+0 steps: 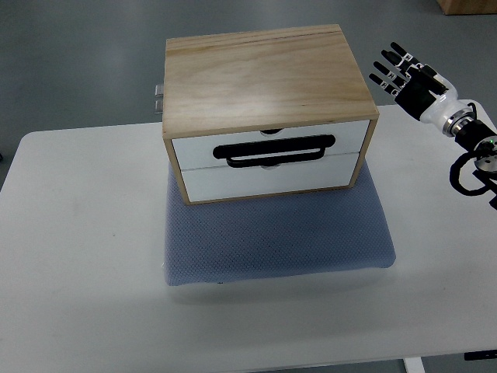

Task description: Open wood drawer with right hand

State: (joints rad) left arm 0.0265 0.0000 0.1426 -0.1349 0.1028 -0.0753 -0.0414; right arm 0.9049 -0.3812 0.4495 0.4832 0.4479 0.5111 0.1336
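Hovering off to the side, your right hand (402, 71) has its fingers spread, holding nothing. The wood drawer box (268, 113) sits to its left on a blue mat (279, 237) on the table (78, 256), both white drawer fronts flush, black handle (276, 150) untouched.

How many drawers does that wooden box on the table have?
2. The upper drawer and the lower drawer are stacked in the white front of the wooden box, a black handle on the upper one. Other sides are hidden.
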